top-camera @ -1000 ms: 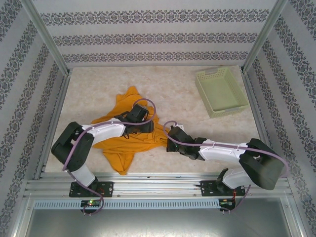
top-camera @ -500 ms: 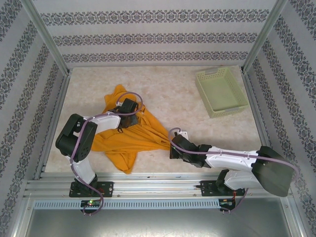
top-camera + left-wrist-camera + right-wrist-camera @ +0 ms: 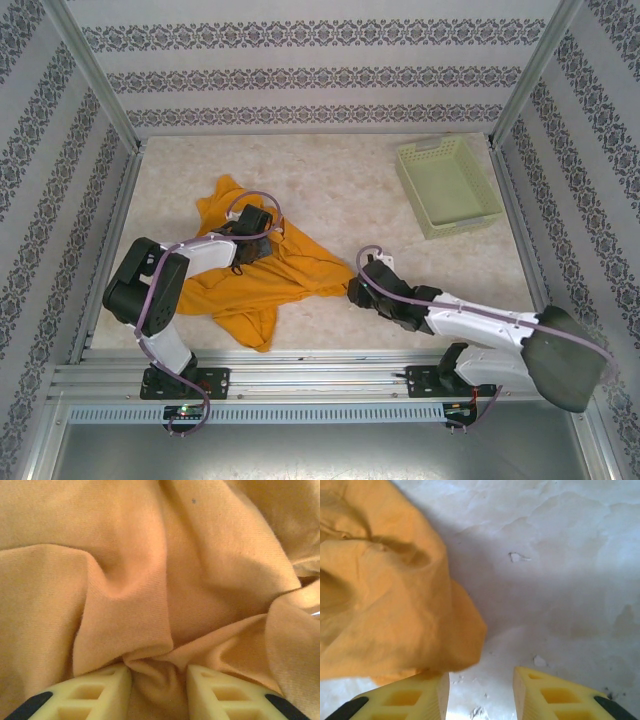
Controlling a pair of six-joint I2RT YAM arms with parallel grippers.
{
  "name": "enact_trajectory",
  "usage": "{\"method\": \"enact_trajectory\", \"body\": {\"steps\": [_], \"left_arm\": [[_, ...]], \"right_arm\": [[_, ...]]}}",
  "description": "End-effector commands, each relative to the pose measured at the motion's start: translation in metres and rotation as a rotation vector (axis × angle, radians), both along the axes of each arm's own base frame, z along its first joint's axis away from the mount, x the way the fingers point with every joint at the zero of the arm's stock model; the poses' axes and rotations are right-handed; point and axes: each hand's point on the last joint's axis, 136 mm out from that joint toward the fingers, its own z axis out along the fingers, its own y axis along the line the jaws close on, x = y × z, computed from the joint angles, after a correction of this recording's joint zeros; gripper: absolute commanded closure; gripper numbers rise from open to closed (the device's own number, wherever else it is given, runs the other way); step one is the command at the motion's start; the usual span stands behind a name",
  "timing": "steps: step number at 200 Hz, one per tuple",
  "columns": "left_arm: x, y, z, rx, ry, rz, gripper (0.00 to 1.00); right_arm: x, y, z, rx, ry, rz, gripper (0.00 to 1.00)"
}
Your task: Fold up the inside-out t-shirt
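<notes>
Left gripper (image 3: 156, 682): jaws part open around a fold of the inside-out t-shirt (image 3: 265, 275), which lies crumpled on the worktop (image 3: 350, 190). Right gripper (image 3: 481, 690): jaws released beside the cloth's edge; you should grasp that corner, then pull the cloth flat.

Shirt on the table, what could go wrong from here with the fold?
1. The left claw stands part open around a bunched ridge in the shirt, so closing and pulling there may drag the heap instead of spreading it.
2. The right claw stands open over bare table, the shirt's corner off to one side; closing there could miss the cloth.
</notes>
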Motion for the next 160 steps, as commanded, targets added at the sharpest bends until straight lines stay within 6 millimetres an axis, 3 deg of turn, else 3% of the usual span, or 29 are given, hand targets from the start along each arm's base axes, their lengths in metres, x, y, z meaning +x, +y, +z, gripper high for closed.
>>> {"method": "enact_trajectory", "body": {"steps": [1,33,72,120,142,160], "left_arm": [[-0.025,0.01,-0.016,0.013,0.094,0.005,0.65],[-0.027,0.011,-0.017,0.017,0.097,0.002,0.64],[-0.029,0.011,-0.02,0.015,0.102,0.002,0.64],[-0.031,0.025,-0.02,0.087,0.105,0.03,0.63],[-0.031,0.038,-0.021,0.149,0.119,0.053,0.63],[-0.029,0.045,-0.023,0.167,0.129,0.071,0.63]], "right_arm": [[0.015,0.021,0.006,0.02,-0.001,0.027,0.63],[0.028,0.031,0.006,0.033,-0.003,0.018,0.66],[0.036,0.03,0.007,-0.019,0.0,-0.003,0.66],[0.03,0.01,0.019,-0.091,-0.019,-0.006,0.96],[0.02,0.005,0.033,-0.043,-0.031,0.042,1.0],[0.008,0.011,0.044,0.117,-0.01,0.109,1.0]]}}
